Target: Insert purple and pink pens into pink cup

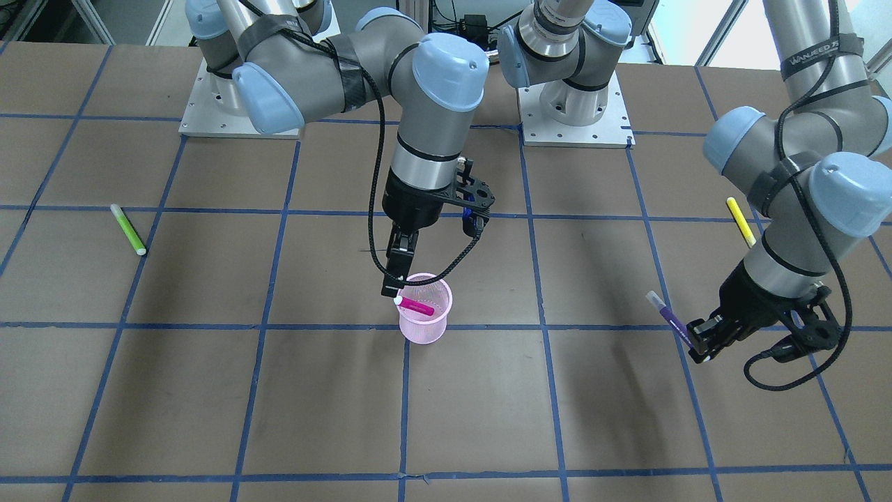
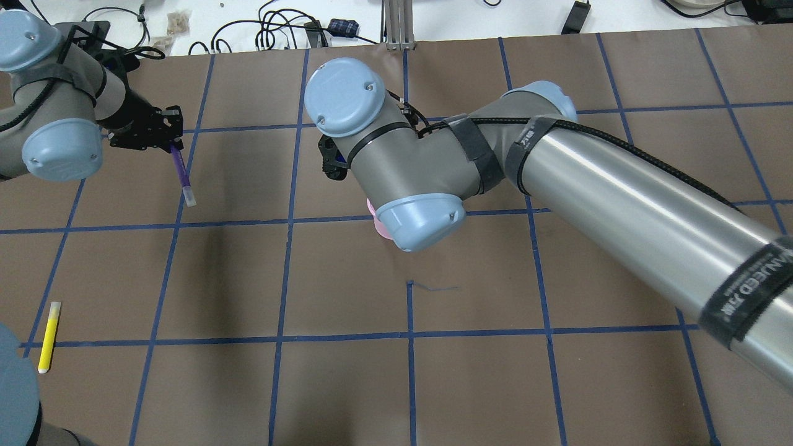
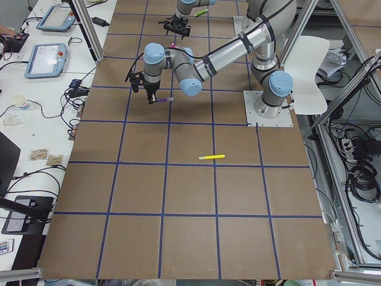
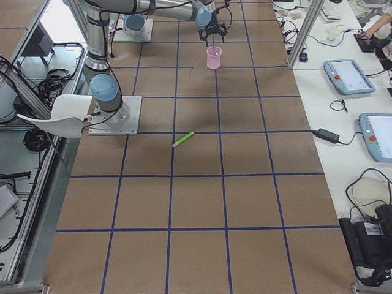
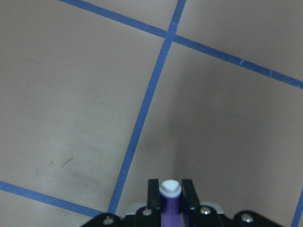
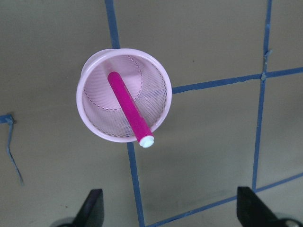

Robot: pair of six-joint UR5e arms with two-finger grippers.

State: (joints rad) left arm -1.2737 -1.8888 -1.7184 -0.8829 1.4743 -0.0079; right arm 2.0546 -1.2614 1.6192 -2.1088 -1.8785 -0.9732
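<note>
The pink mesh cup [image 1: 426, 326] stands upright near the table's middle. The pink pen [image 1: 417, 306] lies slanted inside it, its white end resting on the rim. In the right wrist view the pen [image 6: 129, 109] leans in the cup [image 6: 94, 124] with nothing holding it. My right gripper [image 1: 392, 287] hangs just above the cup's rim, open and empty, its jaws wide apart [image 6: 170, 208]. My left gripper [image 1: 699, 343] is shut on the purple pen [image 1: 667, 317] and holds it above the table, far from the cup. The pen shows between the fingers in the left wrist view [image 5: 170, 201].
A green pen [image 1: 129, 229] lies on the table on the robot's right side. A yellow pen [image 1: 740, 221] lies on its left side, close to the left arm. Brown table with blue tape grid; both arm bases at the robot's edge.
</note>
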